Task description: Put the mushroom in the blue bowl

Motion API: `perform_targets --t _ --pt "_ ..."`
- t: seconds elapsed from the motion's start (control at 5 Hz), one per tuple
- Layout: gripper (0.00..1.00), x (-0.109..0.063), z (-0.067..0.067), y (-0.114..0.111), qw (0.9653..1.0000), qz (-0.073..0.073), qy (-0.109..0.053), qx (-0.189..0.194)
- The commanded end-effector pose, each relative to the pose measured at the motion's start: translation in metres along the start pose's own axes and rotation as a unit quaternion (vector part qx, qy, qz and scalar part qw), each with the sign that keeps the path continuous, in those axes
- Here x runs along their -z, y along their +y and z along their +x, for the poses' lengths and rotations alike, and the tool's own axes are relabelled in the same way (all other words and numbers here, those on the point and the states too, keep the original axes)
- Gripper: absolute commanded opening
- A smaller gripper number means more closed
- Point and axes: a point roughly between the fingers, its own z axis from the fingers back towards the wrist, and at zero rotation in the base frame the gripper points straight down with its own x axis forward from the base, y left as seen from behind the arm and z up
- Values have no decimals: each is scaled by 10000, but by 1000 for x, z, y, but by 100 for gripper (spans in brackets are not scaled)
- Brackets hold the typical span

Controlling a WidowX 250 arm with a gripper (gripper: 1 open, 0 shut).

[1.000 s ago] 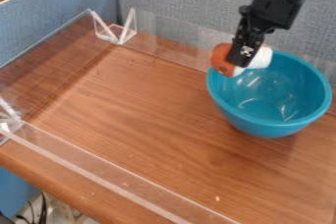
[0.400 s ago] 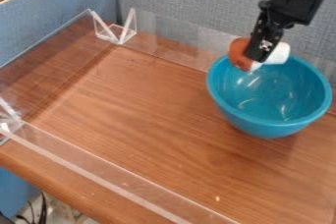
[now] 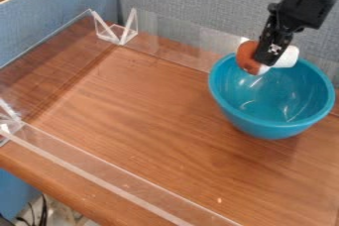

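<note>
The blue bowl (image 3: 272, 96) is a large glossy teal bowl on the right side of the wooden table. Above its far rim, my black gripper (image 3: 271, 53) hangs down from the top right, shut on the mushroom (image 3: 256, 57). The mushroom's orange-brown cap points left and its cream-white stem (image 3: 284, 58) sticks out to the right of the fingers. It is held clear of the bowl, over the back part of the opening.
The wooden table (image 3: 133, 121) is fenced by low clear acrylic walls (image 3: 93, 175), with a clear bracket (image 3: 117, 28) at the back left corner. A blue partition stands behind.
My gripper has carried the mushroom to the right and slightly up, from beside the bowl's left rim to above the bowl's back part. The grip has not changed.
</note>
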Motion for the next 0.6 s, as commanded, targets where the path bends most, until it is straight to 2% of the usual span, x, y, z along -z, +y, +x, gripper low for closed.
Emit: perform_targets --t 0.0,0.4 --pt "0 -34 -26 3 9985 339 -173 -381" --pt "0 -1 -23 16 9987 264 -220 -368"
